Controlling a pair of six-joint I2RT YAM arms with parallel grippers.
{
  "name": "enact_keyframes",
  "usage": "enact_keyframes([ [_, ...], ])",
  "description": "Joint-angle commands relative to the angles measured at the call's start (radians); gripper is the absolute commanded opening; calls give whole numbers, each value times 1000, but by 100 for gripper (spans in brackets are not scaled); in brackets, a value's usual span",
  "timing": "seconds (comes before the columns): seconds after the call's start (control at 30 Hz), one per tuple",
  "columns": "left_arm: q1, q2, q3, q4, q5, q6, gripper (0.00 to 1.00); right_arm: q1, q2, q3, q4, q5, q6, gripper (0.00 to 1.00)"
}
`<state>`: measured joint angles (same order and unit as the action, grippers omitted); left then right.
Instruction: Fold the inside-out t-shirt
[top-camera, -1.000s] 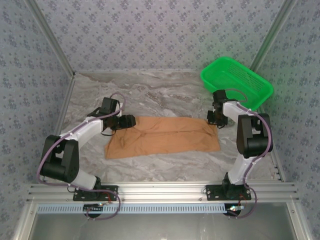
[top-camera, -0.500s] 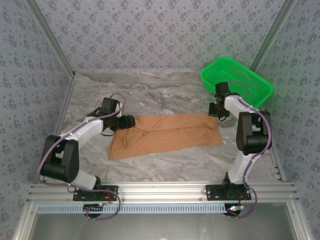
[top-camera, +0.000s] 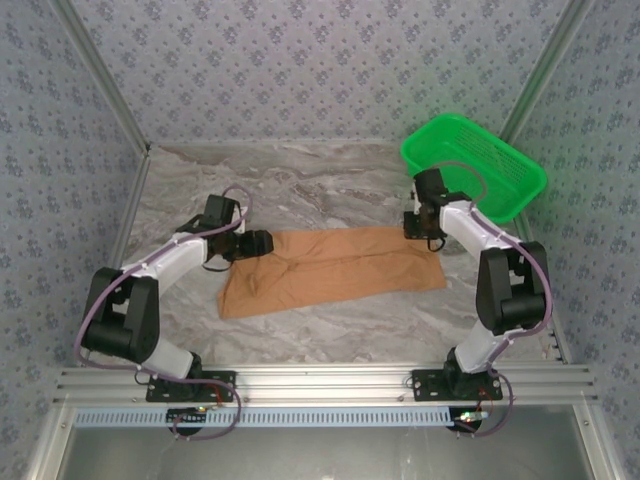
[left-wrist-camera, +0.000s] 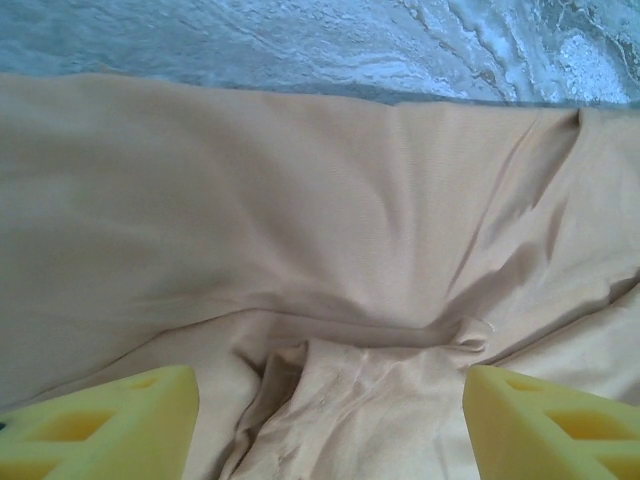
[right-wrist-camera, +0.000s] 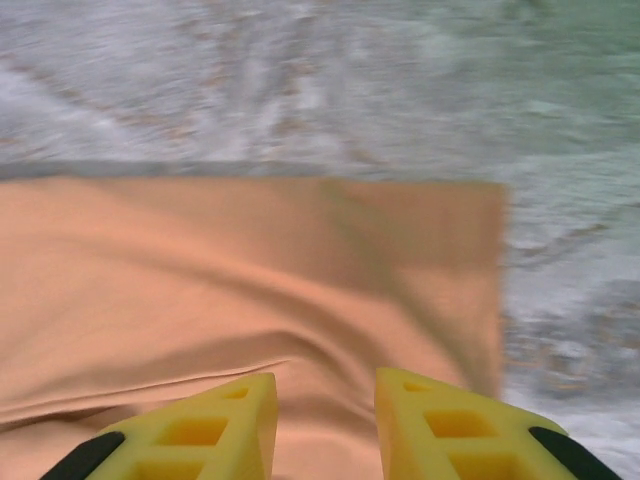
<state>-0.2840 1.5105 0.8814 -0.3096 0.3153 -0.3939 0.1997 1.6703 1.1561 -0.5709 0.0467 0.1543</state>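
On the marble table (top-camera: 300, 185), the left gripper (top-camera: 260, 243) rests low at the left end of the inside-out t-shirt (top-camera: 330, 268), its jaws released and standing wide. In the left wrist view its yellow fingers (left-wrist-camera: 100, 425) sit far apart with a small rumpled ridge of cloth lying loose between them, not pinched. The orange-tan shirt lies flat as a long band across the middle of the table, running from left of centre toward the right edge, with soft creases. At its far right corner, the right gripper (top-camera: 413, 226) points down over the cloth, its fingers (right-wrist-camera: 190, 435) parted by a narrow gap and clasping nothing. A green mesh basket (top-camera: 475, 160) sits at the table's far right corner.
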Motion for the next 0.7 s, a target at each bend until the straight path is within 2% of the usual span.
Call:
enact_keyframes([
  [0.0, -11, 45, 39, 23, 51, 6, 71, 31, 9, -15, 15, -57, 22, 32],
  [0.23, -44, 110, 68, 23, 79, 39, 70, 58, 18, -2, 14, -62, 22, 31],
  [0.3, -53, 128, 78, 19, 81, 49, 68, 60, 16, -4, 13, -63, 22, 31],
  [0.43, -66, 127, 81, 6, 82, 47, 53, 64, 11, -14, 11, -63, 18, 30],
  [0.6, -83, 64, 42, -21, 86, 43, 28, 63, 5, -27, 14, -66, 17, 30],
  [0.67, -98, 26, 17, -35, 97, 40, 21, 63, 3, -28, 13, -68, 17, 29],
])
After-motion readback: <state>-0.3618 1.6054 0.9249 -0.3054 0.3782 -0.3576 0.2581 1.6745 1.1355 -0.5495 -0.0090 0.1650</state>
